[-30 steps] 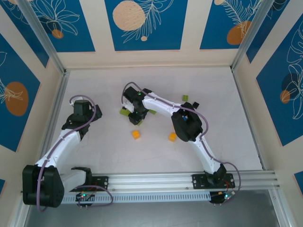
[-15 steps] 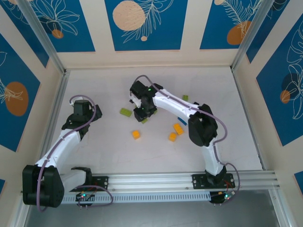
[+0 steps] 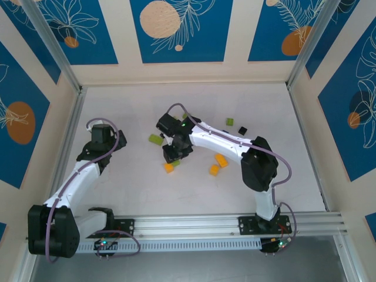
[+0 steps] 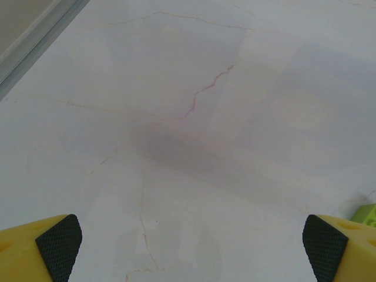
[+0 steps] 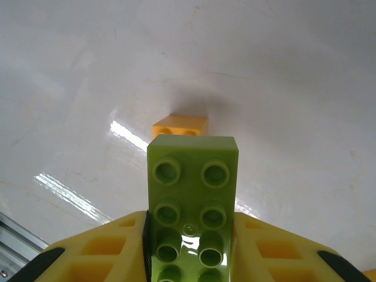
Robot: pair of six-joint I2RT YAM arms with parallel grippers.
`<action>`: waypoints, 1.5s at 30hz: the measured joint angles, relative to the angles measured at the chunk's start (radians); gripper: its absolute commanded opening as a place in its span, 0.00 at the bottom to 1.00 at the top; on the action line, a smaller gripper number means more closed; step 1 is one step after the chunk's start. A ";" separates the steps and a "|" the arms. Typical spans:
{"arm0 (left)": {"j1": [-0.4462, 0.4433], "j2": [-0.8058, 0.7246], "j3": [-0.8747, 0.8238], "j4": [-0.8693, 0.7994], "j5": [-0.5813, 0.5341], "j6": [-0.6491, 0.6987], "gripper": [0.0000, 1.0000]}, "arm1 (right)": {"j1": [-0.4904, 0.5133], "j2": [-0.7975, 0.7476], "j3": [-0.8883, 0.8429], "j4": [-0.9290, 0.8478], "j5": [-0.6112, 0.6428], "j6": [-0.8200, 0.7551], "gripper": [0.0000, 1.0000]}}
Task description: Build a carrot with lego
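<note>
Since a second ago the right arm has swung its elbow outward and drawn the right pincer (image 3: 171, 154) toward the near side, close to an orange brick (image 3: 168, 168). A long orange brick (image 3: 221, 160) that the arm then covered is now in view, and the left arm has kept its place. The right pincer is closed narrow on a lime brick (image 5: 191, 200), two studs wide, gripped by its long sides with the free end jutting past the fingertips. In the right wrist view that end overlaps the orange brick's near edge; whether the two touch cannot be told. A flat lime brick (image 3: 155, 139) lies just left of the pincer, and a small orange brick (image 3: 214, 170) sits beside the long one. A green brick (image 3: 230, 121) and a black brick (image 3: 242, 130) lie near each other toward the back right. The left pincer (image 4: 191, 249) stands wide, holding nothing, over the marbled counter (image 3: 129, 194) close to the left rail (image 4: 32, 44), well apart from the bricks. Open counter runs from the bricks to the back wall, to the right rail (image 3: 308, 147) and down to the near rail (image 3: 235, 223).
</note>
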 measured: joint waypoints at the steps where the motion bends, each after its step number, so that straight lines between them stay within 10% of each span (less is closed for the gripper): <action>1: 0.000 0.000 0.000 0.000 0.000 0.000 0.99 | 0.003 0.011 0.001 0.006 0.000 0.006 0.34; 45: 0.000 -0.012 0.000 0.000 0.000 0.000 0.99 | 0.044 0.122 0.031 0.035 0.011 0.055 0.34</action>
